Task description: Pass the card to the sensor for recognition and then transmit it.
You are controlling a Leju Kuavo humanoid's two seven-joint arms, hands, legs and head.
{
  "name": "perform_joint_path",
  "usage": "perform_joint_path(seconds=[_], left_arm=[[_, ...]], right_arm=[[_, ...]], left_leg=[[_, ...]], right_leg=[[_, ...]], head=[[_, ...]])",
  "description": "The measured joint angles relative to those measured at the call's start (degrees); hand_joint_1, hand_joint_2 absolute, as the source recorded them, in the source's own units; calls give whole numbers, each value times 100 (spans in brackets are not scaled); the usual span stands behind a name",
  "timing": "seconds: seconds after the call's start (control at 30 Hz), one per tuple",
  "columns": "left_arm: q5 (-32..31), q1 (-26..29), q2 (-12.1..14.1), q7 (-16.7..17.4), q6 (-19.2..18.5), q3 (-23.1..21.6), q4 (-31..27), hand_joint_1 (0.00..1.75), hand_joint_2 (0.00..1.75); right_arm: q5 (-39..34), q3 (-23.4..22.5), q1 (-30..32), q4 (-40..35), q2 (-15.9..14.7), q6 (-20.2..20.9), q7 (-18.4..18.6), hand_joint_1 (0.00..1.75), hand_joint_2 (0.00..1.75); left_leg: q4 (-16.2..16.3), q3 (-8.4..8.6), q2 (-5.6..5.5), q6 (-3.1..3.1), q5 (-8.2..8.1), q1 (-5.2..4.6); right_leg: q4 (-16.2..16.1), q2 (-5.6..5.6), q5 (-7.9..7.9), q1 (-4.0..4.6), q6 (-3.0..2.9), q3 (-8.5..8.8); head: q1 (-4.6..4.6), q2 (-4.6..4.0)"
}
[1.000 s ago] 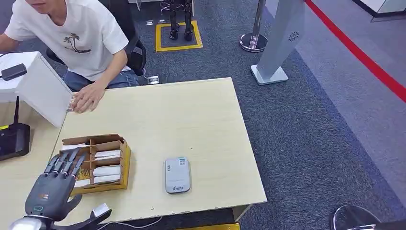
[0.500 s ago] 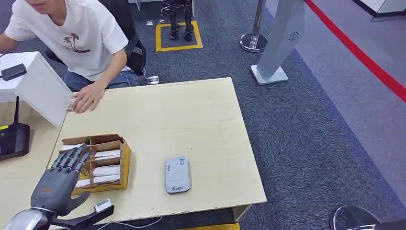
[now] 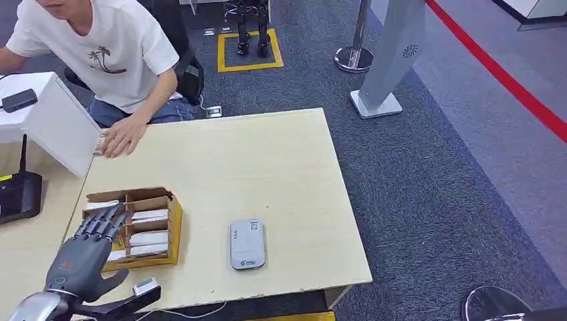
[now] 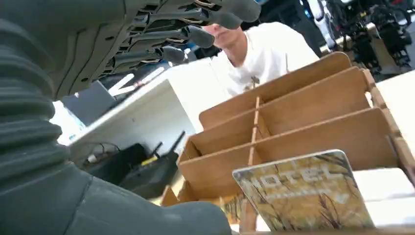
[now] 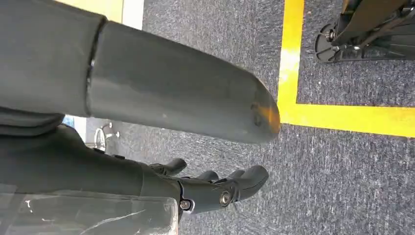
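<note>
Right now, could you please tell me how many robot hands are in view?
2: the dark grey left hand hovers open at the brown cardboard card box; the right hand hangs over grey carpet.

Empty left hand (image 4: 147,44) above card (image 4: 306,193)

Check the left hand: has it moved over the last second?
Yes. The left hand has shifted slightly right and forward against the cardboard card box; its fingers now overlap the box's near-left compartments, holding nothing.
</note>
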Motion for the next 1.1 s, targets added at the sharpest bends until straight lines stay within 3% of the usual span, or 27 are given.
perform_joint_path(seconds=[0.13,0.33,1.1], left_arm=[[565,126,124,2,-262,13,-2,0,175],[725,258,135,55,-209,20,44,0,175],[557,-248,-465,57,33,-33,719,0,175]], right_arm=[[59,0,0,-2,0,17,2,0,0],[127,0,-4,-2,0,17,9,0,0],[413,0,-13,-2,0,26,26,0,0]], left_leg=[[0,0,0,0,0,1],[0,-1,0,0,-1,-1],[0,1,0,0,0,0]], right_leg=[[0,0,0,0,0,0],[-1,-2,-1,0,0,0],[0,0,1,0,0,-1]], head=[[0,0],[0,0],[0,0]])
